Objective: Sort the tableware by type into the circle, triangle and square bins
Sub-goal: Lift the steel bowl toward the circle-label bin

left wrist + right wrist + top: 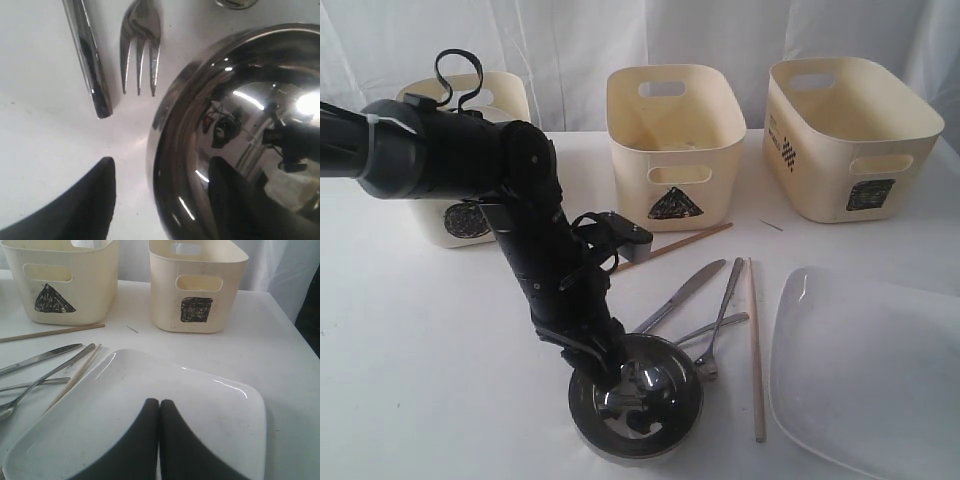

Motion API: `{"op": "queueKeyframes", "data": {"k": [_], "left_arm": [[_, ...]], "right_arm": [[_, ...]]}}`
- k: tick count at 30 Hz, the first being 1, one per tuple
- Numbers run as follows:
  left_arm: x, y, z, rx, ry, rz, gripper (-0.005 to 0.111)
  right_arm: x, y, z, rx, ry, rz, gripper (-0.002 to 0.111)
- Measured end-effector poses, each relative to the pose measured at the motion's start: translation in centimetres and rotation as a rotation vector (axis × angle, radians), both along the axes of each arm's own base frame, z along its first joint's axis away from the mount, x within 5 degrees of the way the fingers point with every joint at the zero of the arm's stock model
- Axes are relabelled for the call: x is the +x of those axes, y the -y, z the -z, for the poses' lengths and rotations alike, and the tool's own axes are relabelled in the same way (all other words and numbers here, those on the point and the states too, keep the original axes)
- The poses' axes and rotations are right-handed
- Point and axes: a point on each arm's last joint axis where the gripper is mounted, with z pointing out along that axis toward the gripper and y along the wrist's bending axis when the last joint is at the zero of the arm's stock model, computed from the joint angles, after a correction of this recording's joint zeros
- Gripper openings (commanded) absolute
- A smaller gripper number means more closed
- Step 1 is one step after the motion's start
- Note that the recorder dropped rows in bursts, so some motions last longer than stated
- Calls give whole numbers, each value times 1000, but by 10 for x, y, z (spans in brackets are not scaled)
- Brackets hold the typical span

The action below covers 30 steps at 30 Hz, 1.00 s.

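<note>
Straddling steel bowl [167,150] rim, left fingers [80,207] apart | fork [140,40], knife [90,65] just beside

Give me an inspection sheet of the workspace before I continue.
Surface: white table.
Job's things: steel bowl, knife, fork, spoon, two chopsticks, white plate unsorted before circle bin, triangle bin, square bin.
Clutter: thin sliver before the gap between triangle and square bins.
Grippers: left gripper open, astride the bowl's rim; right gripper shut, over the plate.
Cables: loop atop left arm.
Surroundings: white curtain.
</note>
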Motion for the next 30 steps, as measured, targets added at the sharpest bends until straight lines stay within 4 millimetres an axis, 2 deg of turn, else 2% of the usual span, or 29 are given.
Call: {"op": "queueKeyframes", "data": {"k": [15,25,30], "left_arm": [[2,1,0,-9,17,-5,59],[3,5,18,-1,-39,-25,59],[4,6,19,-11,-33,-36,59]], "right_arm": [[0,0,0,0,0,0,0],[0,0,0,0,0,0,0],[0,0,0,0,0,0,0]]}}
